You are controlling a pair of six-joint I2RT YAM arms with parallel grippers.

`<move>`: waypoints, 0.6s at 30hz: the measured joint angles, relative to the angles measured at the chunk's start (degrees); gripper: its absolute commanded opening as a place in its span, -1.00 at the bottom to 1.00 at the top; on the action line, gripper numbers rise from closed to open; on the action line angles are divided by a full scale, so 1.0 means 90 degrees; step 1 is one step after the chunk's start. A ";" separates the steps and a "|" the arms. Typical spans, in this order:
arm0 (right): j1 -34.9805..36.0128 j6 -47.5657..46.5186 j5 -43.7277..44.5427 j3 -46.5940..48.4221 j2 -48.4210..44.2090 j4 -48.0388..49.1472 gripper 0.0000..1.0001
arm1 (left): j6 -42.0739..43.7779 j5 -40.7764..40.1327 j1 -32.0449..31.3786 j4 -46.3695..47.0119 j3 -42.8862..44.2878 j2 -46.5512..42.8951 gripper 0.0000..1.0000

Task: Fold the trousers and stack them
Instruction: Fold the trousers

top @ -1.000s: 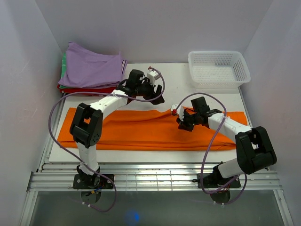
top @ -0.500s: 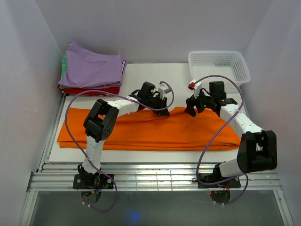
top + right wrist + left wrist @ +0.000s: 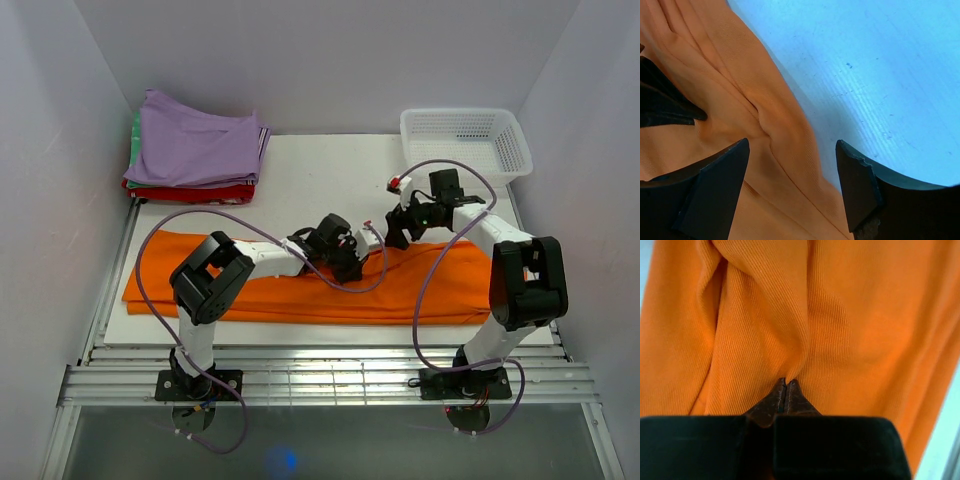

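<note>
The bright orange trousers (image 3: 440,285) lie stretched across the white table (image 3: 320,180), bunched along their far edge near the middle. My left gripper (image 3: 350,262) sits low on that bunched part. In the left wrist view it (image 3: 785,382) is shut on a raised fold of the trousers (image 3: 850,330). My right gripper (image 3: 400,232) hovers over the far edge just to the right. In the right wrist view it (image 3: 792,150) stands open, with the trousers' hem (image 3: 785,135) below the gap and nothing held.
A folded pile with a lilac garment (image 3: 195,150) on top and a red one (image 3: 190,190) beneath sits at the back left. At the back right stands a white mesh basket (image 3: 465,140). Side walls close in on both sides.
My left gripper came from the table's far side down onto the trousers and shut on a fold. My right gripper opened, let go of the cloth and moved back to the far edge.
</note>
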 measured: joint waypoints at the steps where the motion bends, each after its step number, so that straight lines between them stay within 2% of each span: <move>1: 0.0036 -0.0002 -0.0002 -0.0022 0.0063 -0.0032 0.50 | 0.0138 -0.0223 -0.0126 0.0039 -0.0063 0.0027 -1.00; 7: 0.0425 0.0107 0.0083 -0.0454 0.0051 0.0041 0.44 | 0.0406 -0.0656 -0.0291 0.0102 -0.0049 0.0027 -1.00; 13: 0.0736 0.0192 0.0879 -0.0551 0.0046 0.0109 0.26 | 0.0415 -0.0743 -0.0291 0.0010 0.0032 0.0051 -1.00; 18: 0.0906 0.0253 0.1423 -0.0634 0.0019 0.0381 0.24 | 0.0432 -0.0816 -0.0304 0.0010 0.0034 0.0051 -1.00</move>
